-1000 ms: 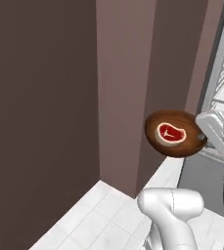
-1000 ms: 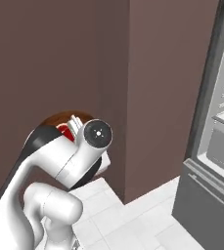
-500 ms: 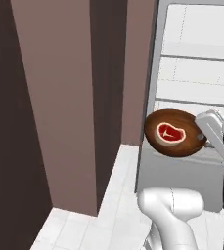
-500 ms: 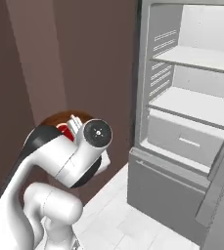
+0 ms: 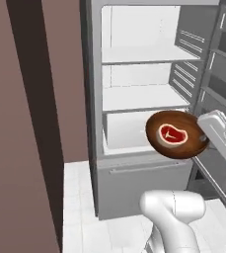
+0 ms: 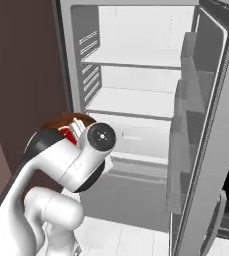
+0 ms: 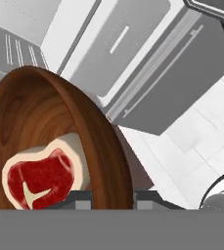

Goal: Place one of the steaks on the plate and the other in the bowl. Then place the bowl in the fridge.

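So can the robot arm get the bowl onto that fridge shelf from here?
No, the fridge is still too far away. The fridge door stands wide open, and the white shelf behind the bowl is bare. The fingers are shut on the bowl's rim, with the steak inside.

The arm is raised and bent at the elbow, its gripper [image 7: 112, 197] clamped tight on the bowl's [image 5: 179, 148] rim.

The bowl [image 5: 179, 135] carries one steak [image 5: 171, 135] lying flat at its centre — red face up, pale fat edge toward nine o'clock in the hand view — with the fridge [image 5: 134, 94] shelves at twelve o'clock.
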You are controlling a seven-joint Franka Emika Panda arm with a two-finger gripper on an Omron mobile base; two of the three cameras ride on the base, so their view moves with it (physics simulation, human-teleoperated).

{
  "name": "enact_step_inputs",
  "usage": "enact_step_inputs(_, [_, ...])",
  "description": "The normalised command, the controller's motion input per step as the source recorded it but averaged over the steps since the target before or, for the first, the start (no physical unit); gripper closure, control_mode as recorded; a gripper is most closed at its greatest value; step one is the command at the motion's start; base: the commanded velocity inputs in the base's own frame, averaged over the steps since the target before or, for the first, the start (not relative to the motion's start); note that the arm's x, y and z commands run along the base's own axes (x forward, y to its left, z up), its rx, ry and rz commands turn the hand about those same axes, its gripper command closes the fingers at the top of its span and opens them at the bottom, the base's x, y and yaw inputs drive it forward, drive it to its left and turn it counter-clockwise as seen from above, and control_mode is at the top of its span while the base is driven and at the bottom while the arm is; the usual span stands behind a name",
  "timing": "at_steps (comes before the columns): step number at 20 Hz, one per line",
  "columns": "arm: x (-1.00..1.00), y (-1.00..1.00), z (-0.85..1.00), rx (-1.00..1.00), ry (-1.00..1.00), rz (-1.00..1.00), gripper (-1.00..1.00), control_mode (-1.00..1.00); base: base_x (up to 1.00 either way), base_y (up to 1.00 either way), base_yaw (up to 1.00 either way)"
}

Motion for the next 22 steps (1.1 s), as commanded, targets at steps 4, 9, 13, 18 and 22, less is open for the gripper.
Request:
enact_step_inputs(4, [0.0,0.0,0.0,0.0,0.0,0.0,1.0,1.0,0.74,0.67,-0.64])
enact_step_inputs(9, [0.0,0.0,0.0,0.0,0.0,0.0,1.0,1.0,0.58,0.96,-0.51])
enact_step_inputs(13, [0.0,0.0,0.0,0.0,0.0,0.0,1.0,1.0,0.58,0.43,-0.21])
enact_step_inputs(18, [0.0,0.0,0.0,0.0,0.0,0.0,1.0,1.0,0.66,-0.24,-0.05])
enact_step_inputs(22, [0.0,0.0,0.0,0.0,0.0,0.0,1.0,1.0,0.5,-0.3,-0.01])
